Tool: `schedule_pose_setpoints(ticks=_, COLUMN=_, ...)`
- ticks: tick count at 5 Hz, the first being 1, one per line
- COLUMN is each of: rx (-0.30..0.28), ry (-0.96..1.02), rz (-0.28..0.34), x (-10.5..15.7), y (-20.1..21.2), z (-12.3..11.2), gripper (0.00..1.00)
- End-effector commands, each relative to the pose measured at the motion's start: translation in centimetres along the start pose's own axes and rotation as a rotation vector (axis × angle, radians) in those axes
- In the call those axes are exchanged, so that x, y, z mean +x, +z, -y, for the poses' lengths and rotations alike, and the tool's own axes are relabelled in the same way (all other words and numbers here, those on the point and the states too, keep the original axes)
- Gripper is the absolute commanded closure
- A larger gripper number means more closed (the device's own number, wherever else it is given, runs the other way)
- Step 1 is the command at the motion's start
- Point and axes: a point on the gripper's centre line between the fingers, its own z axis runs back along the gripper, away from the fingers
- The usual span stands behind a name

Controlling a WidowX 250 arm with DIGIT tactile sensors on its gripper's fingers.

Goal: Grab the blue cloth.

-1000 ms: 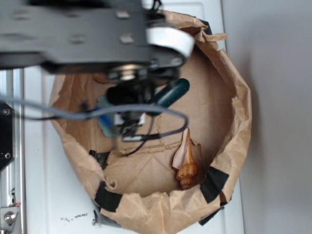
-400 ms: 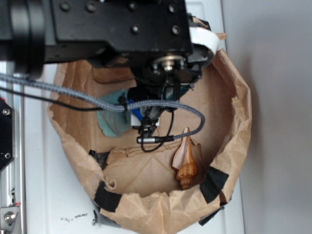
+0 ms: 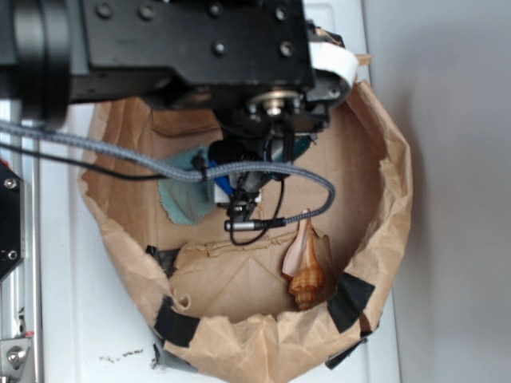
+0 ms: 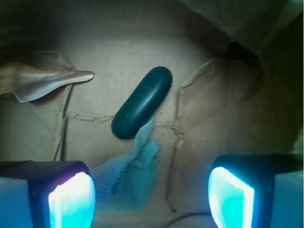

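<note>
The blue cloth (image 4: 135,173) lies wrinkled on the brown paper floor, its tip touching the dark teal capsule (image 4: 142,101). In the wrist view my gripper (image 4: 152,197) is open above it, the cloth lying between the two glowing fingers (image 4: 71,199), nearer the left one. From the exterior view the cloth (image 3: 182,199) shows as a pale teal patch left of the gripper (image 3: 243,199), partly hidden by the arm and cable. The fingertips there are hidden by the wrist.
A paper bag with rolled walls (image 3: 383,175) surrounds everything. A seashell (image 3: 306,265) (image 4: 42,80) lies on the bag floor. Black tape patches (image 3: 351,302) sit on the rim. A metal rail (image 3: 16,239) runs along the left.
The arm has swung right across the bag over the last second, uncovering the cloth's left part. Since 0.4 s ago it has barely moved.
</note>
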Motion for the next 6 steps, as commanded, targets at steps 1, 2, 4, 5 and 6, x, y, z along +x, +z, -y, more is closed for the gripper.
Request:
schedule_pose_setpoints(ticks=1, rx=-0.009, ry=-0.049, rz=-0.012, x=-1.1, y=0.3, z=1.7, gripper=0.00)
schedule_pose_setpoints(ticks=2, rx=-0.006, ry=-0.051, rz=-0.003, x=-1.5, y=-0.4, z=2.0, gripper=0.00)
schedule_pose_setpoints(ticks=4, rx=0.024, ry=-0.025, rz=0.038, x=-1.2, y=-2.7, z=2.9, gripper=0.00)
schedule_pose_setpoints(ticks=5, rx=0.059, ry=-0.006, rz=0.085, x=-0.6, y=-4.6, z=2.9, gripper=0.00)
schedule_pose_setpoints(ticks=6, rx=0.079, ry=-0.011, rz=0.071, x=-0.2, y=-6.0, z=2.8, gripper=0.00)
